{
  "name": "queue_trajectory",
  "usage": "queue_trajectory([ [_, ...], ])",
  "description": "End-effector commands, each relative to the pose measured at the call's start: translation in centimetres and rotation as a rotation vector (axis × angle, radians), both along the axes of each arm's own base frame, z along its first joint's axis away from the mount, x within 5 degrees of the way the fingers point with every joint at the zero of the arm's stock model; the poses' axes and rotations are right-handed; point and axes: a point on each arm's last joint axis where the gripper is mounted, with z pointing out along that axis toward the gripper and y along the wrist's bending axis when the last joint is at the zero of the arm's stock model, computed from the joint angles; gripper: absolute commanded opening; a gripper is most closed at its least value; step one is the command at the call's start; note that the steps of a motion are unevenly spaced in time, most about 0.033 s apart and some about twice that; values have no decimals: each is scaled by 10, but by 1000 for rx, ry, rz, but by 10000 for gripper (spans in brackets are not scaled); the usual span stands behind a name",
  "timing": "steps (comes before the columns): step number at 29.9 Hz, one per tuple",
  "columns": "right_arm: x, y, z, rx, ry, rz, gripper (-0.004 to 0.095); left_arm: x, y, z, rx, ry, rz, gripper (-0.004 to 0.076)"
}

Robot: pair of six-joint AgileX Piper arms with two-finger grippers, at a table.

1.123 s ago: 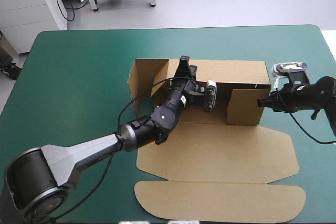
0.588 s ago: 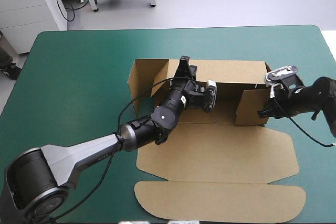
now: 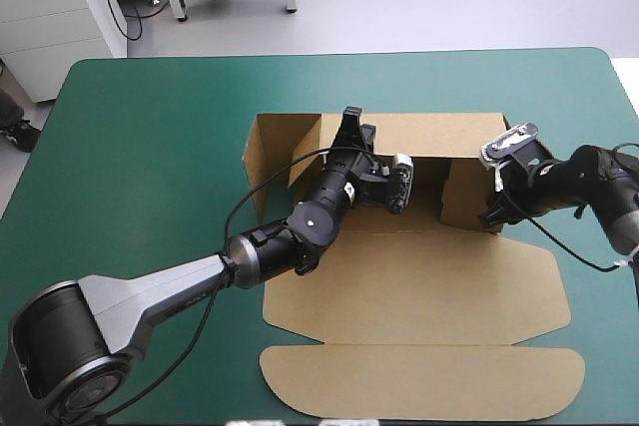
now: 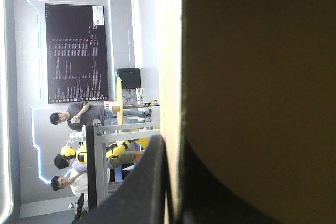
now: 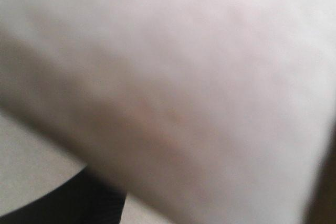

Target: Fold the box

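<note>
The brown box [image 3: 419, 276] lies open on the teal-green cover, its back wall [image 3: 449, 137] and left side flap [image 3: 275, 147] raised and its lid [image 3: 419, 381] flat toward the near edge. My left gripper [image 3: 349, 125] is shut on the back wall's top edge. In the left wrist view a black finger [image 4: 142, 182] shows on each side of the board [image 4: 252, 77]. My right gripper [image 3: 489, 216] is part open and presses from outside on the right side flap [image 3: 464, 197], which stands turned inward. The board [image 5: 184, 77] fills the right wrist view.
Bare teal-green cover [image 3: 150, 147] lies left of the box and beyond it toward the far edge. The table's right edge [image 3: 627, 107] is close behind the right arm. The lid's rounded rim reaches almost to the near edge.
My right gripper has moved left and slightly toward the near edge, swinging the right side flap inward. The box's front panels shifted a little. The left arm has stayed put.
</note>
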Motion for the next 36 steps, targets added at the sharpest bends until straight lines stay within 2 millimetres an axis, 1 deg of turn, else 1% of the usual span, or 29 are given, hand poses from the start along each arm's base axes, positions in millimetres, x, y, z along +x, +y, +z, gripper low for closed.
queue_trajectory([
  [1,4,9,18,27,-118,10,432,-5,2,22,-47,-41,-13,-8],
  [3,6,14,20,32,-142,15,432,-5,2,22,-47,-41,-13,-8],
  [6,10,16,24,95,-196,-23,432,-5,2,22,-45,-44,-14,-8],
  [12,18,16,33,168,-307,-96,432,-5,2,22,-45,-44,-14,-8],
  [18,20,20,36,286,-321,-156,427,-5,2,22,-45,-44,-14,-8],
  [22,20,22,38,344,-317,-179,391,-5,2,22,-45,-43,-16,-8],
  [25,21,22,39,355,-325,-189,327,-5,2,22,-45,-42,-18,-8],
  [26,21,22,39,361,-329,-194,278,-5,2,22,-45,-42,-19,-8],
  [27,22,22,39,377,-329,-204,210,-5,2,22,-45,-41,-21,-8],
  [29,23,23,39,406,-326,-219,11,-5,2,22,-45,-41,-21,-8],
  [30,24,23,38,419,-322,-227,-10,-5,2,22,-45,-41,-21,-8],
  [36,24,26,35,439,-288,-221,2,-5,2,22,-52,-37,-20,-8],
])
